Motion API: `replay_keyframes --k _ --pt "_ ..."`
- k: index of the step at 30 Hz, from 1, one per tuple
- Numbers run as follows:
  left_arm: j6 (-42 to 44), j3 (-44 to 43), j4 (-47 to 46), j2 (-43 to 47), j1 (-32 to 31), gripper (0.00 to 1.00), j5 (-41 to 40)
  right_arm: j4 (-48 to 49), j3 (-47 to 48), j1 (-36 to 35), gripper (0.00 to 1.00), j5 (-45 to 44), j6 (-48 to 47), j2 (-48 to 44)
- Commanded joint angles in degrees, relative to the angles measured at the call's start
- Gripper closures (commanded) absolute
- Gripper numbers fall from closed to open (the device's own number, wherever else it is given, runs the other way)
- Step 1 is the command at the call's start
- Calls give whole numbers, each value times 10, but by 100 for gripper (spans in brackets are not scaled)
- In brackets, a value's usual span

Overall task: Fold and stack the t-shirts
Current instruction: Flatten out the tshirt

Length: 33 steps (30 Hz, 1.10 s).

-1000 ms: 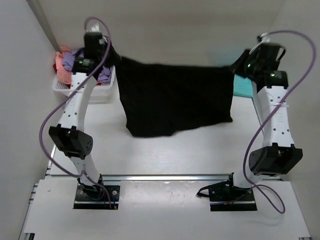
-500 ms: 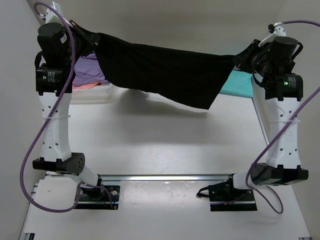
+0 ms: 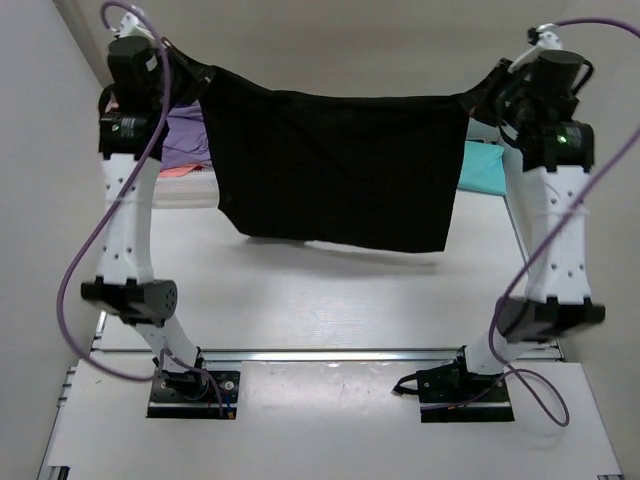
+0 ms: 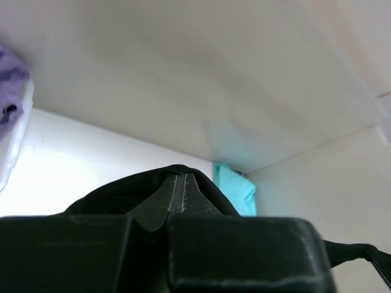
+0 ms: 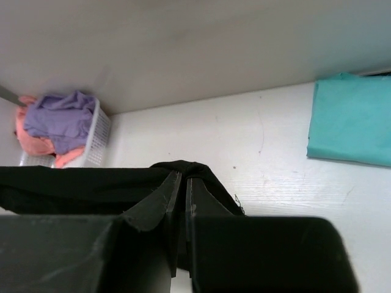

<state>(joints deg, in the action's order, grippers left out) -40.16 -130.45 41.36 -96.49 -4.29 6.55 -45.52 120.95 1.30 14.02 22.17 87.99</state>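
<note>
Up over the bench, both arms have the black tee stretched out between them like a banner. Left gripper is squeezed fully closed on the tee's upper left corner, and the right gripper is closed tight on the upper right corner. Both wrist cams show black cloth pinched right between the fingertips. The top edge runs pretty much level from one gripper to the other. The rest hangs down as a wide flat panel facing the overhead cam. The bottom hem is a bit wavy and throws a shadow on the bench below it. Can't really tell if it's brushing the surface or not.

Off to the far right, partly behind the right arm, the teal tee lies flat on the bench, well apart from the black one. Far left behind the left arm is the white basket, with the lavender tee heaped on top and a salmon tee poking out under it.
</note>
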Motion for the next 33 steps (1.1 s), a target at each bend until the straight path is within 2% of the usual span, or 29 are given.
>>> replay_keyframes --k 1,3,4,7,9,11,13,17,21,24,26,27,30,33 --pt "-13 -25 -8 -75 8 100 33 20 32 -9 100 -8 -9 92" --pt "-22 -51 -12 -115 10 100 47 26 64 -9 100 -3 -6 130" --pt "-33 -72 -22 -151 16 100 63 25 120 -9 99 1 -9 161" --pt "-41 -118 -37 -182 22 100 73 19 211 -9 100 14 -13 233" --pt "-32 -138 -52 -181 21 100 51 25 266 -5 100 28 -16 250" --pt "-3 -132 -72 -148 16 100 17 44 241 7 100 34 -11 234" --pt "10 -98 -88 -113 17 100 -8 74 168 13 100 34 -13 186" --pt "29 -67 -52 -57 25 100 -6 59 98 21 100 34 -33 142" --pt "34 63 -18 18 -14 100 0 19 -3 6 100 25 -49 86" --pt "35 211 -5 102 -52 100 -14 39 -155 -9 100 0 -47 5" --pt "21 388 -26 160 -54 100 19 80 -307 -4 100 23 -28 -46" --pt "6 435 -29 191 -42 100 25 85 -344 4 99 34 -20 -61" --pt "-6 688 -65 251 -39 100 72 98 -526 15 100 53 -18 -116" --pt "-18 839 -102 298 -60 100 86 107 -644 26 100 58 -27 -156"
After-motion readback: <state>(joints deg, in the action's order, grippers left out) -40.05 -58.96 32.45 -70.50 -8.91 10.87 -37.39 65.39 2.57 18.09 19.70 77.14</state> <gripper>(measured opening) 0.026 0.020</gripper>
